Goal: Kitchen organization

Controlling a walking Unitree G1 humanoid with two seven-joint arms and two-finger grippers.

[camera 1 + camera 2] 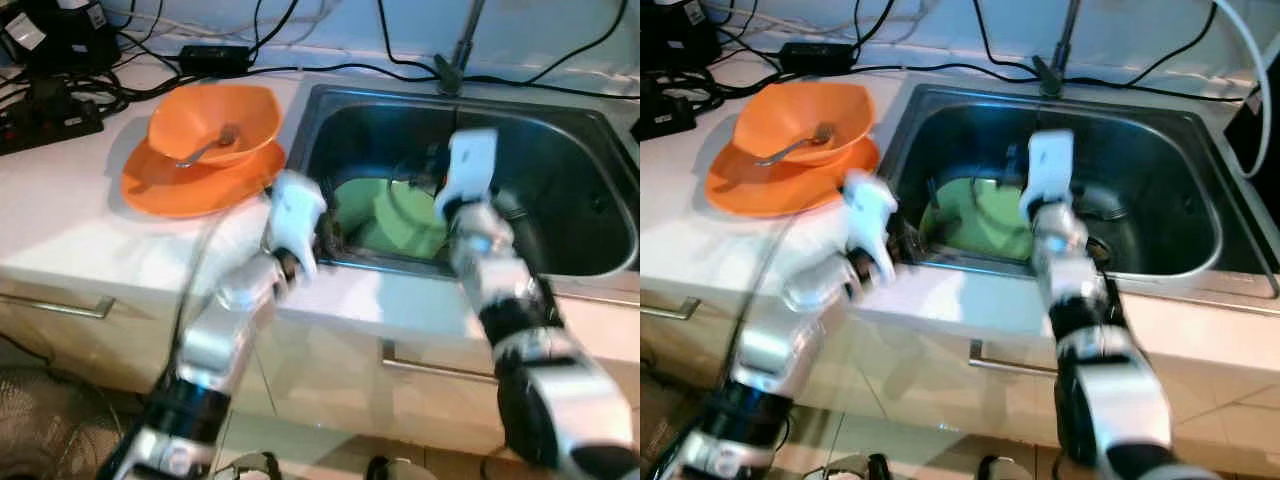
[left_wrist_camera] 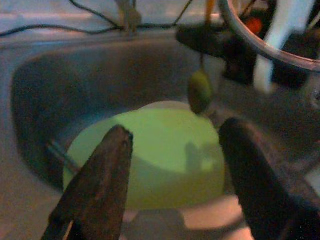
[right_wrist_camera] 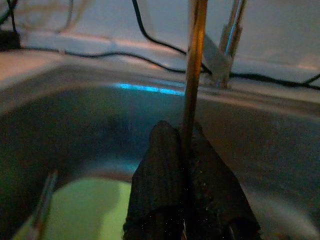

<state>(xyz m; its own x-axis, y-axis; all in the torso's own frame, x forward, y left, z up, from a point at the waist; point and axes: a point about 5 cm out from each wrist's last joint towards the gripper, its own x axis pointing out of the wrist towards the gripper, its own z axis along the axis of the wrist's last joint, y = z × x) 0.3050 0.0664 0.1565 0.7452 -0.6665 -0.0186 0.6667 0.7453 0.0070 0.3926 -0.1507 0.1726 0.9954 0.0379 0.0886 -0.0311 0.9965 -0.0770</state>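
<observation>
The steel sink (image 1: pixel 570 190) was set into a white surface (image 1: pixel 60 230), and a flat green plate (image 1: pixel 395 215) lay at its bottom. The right gripper (image 3: pixel 186 165) was down inside the basin above that plate, its jaws pinched together on a thin metal utensil handle (image 3: pixel 194 70) that rose straight up between them. What sat at the lower end of that handle could not be made out from the right wrist view; the left wrist view showed a small green-tinted spoon bowl (image 2: pixel 199 91) hanging over the green plate. The left gripper (image 2: pixel 175 165) hovered at the near rim of the sink, its jaws spread wide and holding nothing, pointed at the green plate.

On the surface to the left of the sink stood an orange bowl (image 1: pixel 215 120) on an orange plate (image 1: pixel 190 190), with a metal spoon (image 1: pixel 205 150) resting inside the bowl. Black cables (image 1: pixel 200 70) ran along the back wall, near a black power strip (image 1: pixel 45 115). A faucet stem (image 1: pixel 460 45) rose behind the basin. No readable writing or brand mark appeared anywhere.
</observation>
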